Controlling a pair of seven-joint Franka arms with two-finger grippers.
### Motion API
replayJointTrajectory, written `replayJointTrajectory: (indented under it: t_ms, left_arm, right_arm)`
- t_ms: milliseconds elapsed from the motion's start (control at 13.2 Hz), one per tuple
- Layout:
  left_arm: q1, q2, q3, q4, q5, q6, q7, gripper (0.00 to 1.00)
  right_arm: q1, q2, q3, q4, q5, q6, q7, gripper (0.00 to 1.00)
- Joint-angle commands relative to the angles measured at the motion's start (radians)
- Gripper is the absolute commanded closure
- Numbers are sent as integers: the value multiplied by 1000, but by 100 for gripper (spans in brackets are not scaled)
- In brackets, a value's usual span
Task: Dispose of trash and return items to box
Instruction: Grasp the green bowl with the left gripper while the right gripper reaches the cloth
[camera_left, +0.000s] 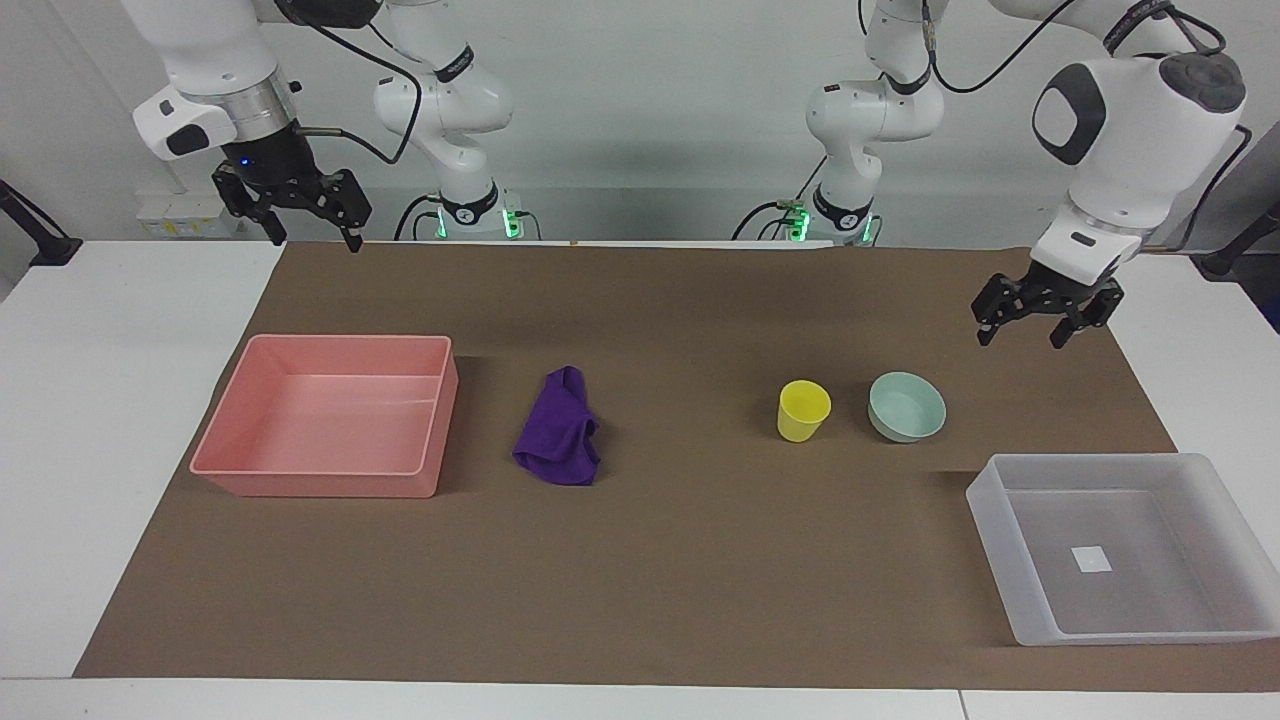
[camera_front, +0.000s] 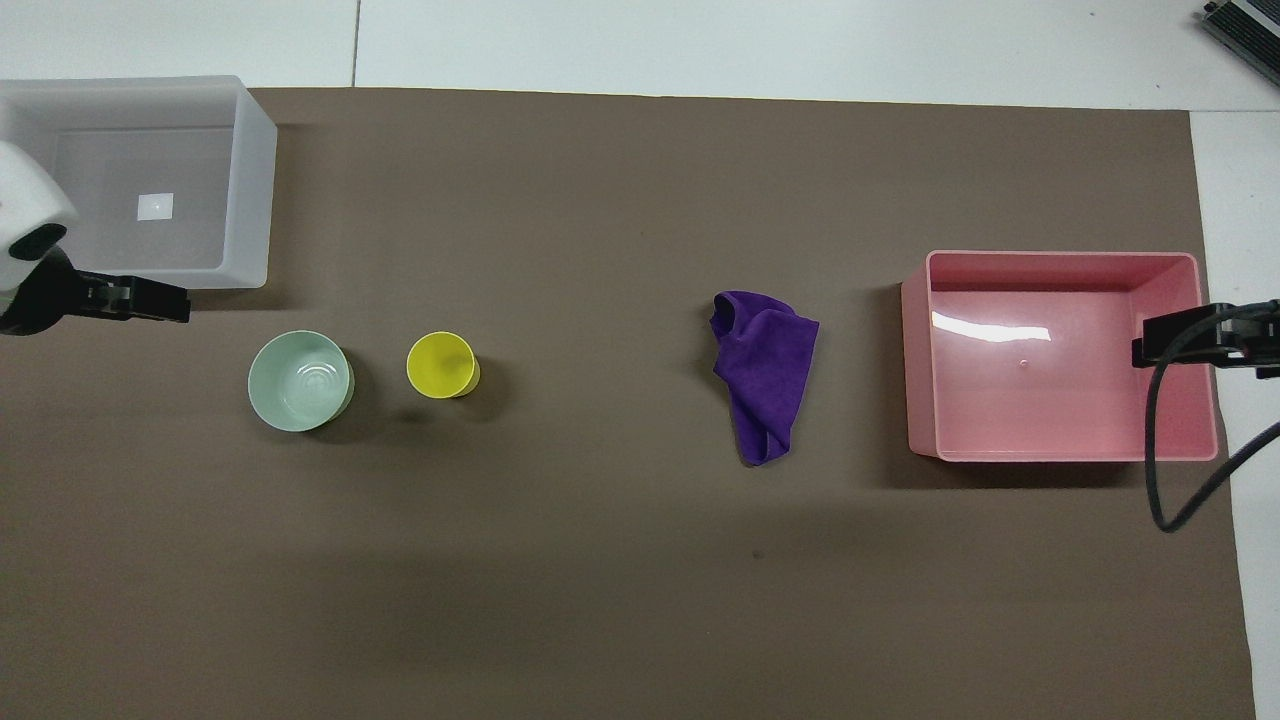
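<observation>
The purple cloth (camera_left: 560, 430) (camera_front: 765, 370) lies crumpled on the brown mat beside the pink tray. The yellow cup (camera_left: 803, 410) (camera_front: 440, 365) stands upright next to the mint-green bowl (camera_left: 906, 405) (camera_front: 300, 380). The clear-white box (camera_left: 985, 500) (camera_front: 250, 200) with its white sticker is empty, at the left arm's end. My left gripper (camera_left: 1018, 338) (camera_front: 100, 298) is open and empty, in the air over the mat near the bowl. My right gripper (camera_left: 315, 243) (camera_front: 1200, 335) is open and empty, high over the mat's edge by the pink tray.
The pink rectangular tray (camera_left: 320, 485) (camera_front: 915, 350) stands empty at the right arm's end. The brown mat (camera_left: 700, 560) covers most of the white table. A black cable (camera_front: 1150, 450) hangs from the right arm over the pink tray's corner.
</observation>
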Motion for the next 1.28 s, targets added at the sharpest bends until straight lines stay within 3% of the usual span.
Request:
replayJointTrajectory:
  t_ms: [0, 226, 528, 755, 981, 1057, 1132, 1208]
  left_arm:
    - [-5, -30, -1, -145, -13, 136, -61, 0]
    - [-13, -16, -1, -249, -13, 258, -65, 0]
    - [-13, 10, -1, -383, -13, 430, -75, 0]
    - [-15, 41, -1, -414, -13, 479, -75, 0]
    - [-27, 82, -1, -459, -13, 559, -73, 5]
    - [-25, 81, -1, -466, -13, 556, -71, 30]
    - [-27, 81, -1, -469, -13, 556, -65, 75]
    - [-25, 79, -1, -469, -13, 550, -58, 100]
  right_arm:
    - [-14, -25, 14, -20, -5, 1, -19, 0]
    - [-22, -49, -3, 15, -6, -28, -32, 0]
    - [-6, -12, 7, -8, 7, 41, -26, 0]
    - [-8, 0, 7, 4, -12, 3, -32, 0]
    - [38, 40, 10, -42, -12, 113, -30, 0]
    - [59, 61, 10, -57, -12, 166, -27, 0]
    - [96, 99, 10, -57, -12, 206, -18, 0]
    - [139, 136, 8, -57, -15, 242, 11, 0]
